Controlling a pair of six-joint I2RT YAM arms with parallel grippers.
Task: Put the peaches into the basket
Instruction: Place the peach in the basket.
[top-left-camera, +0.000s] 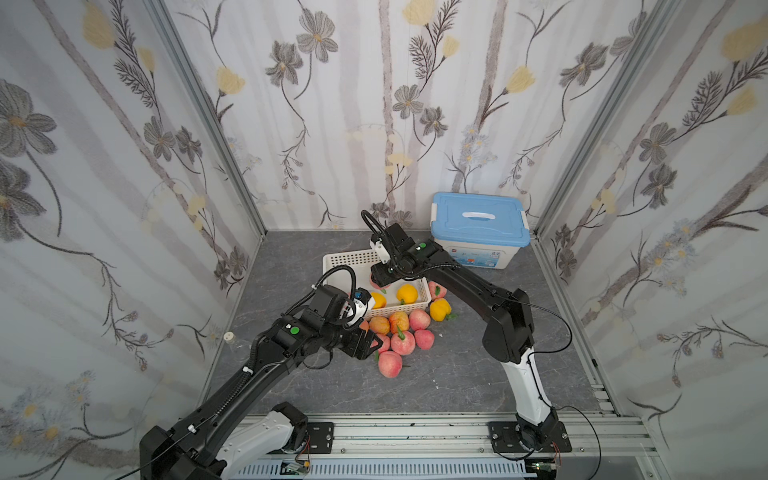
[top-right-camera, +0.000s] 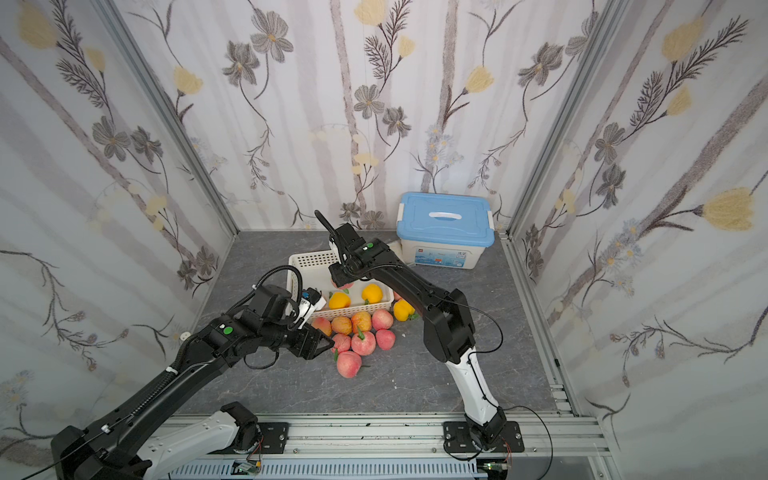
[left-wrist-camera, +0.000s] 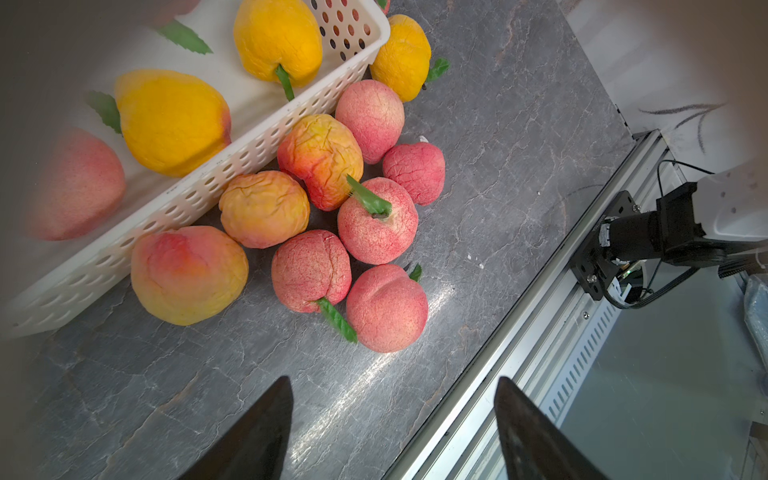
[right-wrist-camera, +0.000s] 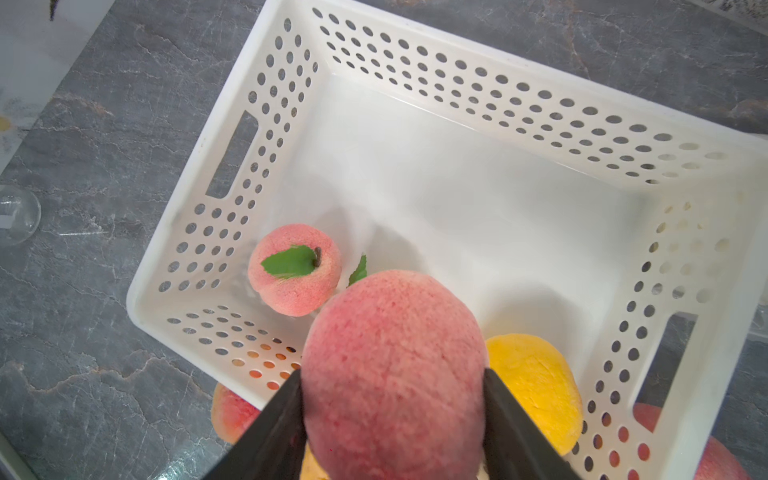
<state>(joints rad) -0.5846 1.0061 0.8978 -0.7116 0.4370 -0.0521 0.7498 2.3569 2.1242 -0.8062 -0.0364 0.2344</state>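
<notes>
The right gripper (right-wrist-camera: 392, 374) is clamped on a fuzzy pink peach (right-wrist-camera: 390, 357) above the basket (right-wrist-camera: 457, 83) (white plastic, round-holed walls), the fruit's near end cut off by the wrist view's edge. Outside the basket's long wall, wrinkled blushed peaches (left-wrist-camera: 376, 220) heap on the marbled grey table (left-wrist-camera: 519, 145), and the left gripper (left-wrist-camera: 392, 386), jaws apart and empty, hangs beside them.

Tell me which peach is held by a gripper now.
The pink peach clamped in the right gripper, over the basket. The rest lie loose, in the basket or on the table.
</notes>
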